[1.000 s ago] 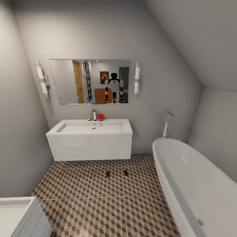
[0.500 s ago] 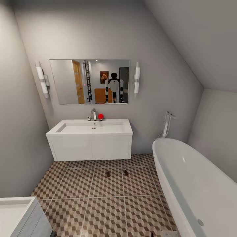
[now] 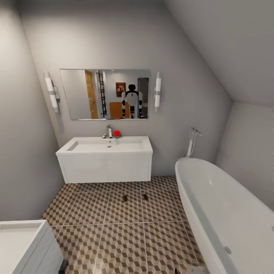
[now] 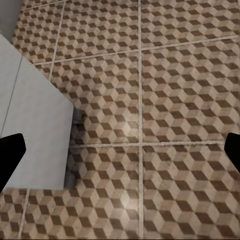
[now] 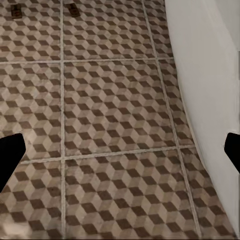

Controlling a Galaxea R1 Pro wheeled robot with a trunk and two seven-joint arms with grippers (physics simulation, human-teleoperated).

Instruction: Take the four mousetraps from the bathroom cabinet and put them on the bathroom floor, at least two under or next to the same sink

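Two mousetraps (image 3: 125, 198) (image 3: 145, 196) on bathroom floor (image 3: 121, 243), unmoved since earlier view shift; both grippers' (image 4: 120, 150) (image 5: 120, 150) jaws spread, empty.

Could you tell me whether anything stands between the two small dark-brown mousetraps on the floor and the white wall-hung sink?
Nothing visible does. The two small dark-brown mousetraps lie on the cube-patterned tiled floor, with only bare tiles between them and the white wall-hung sink.
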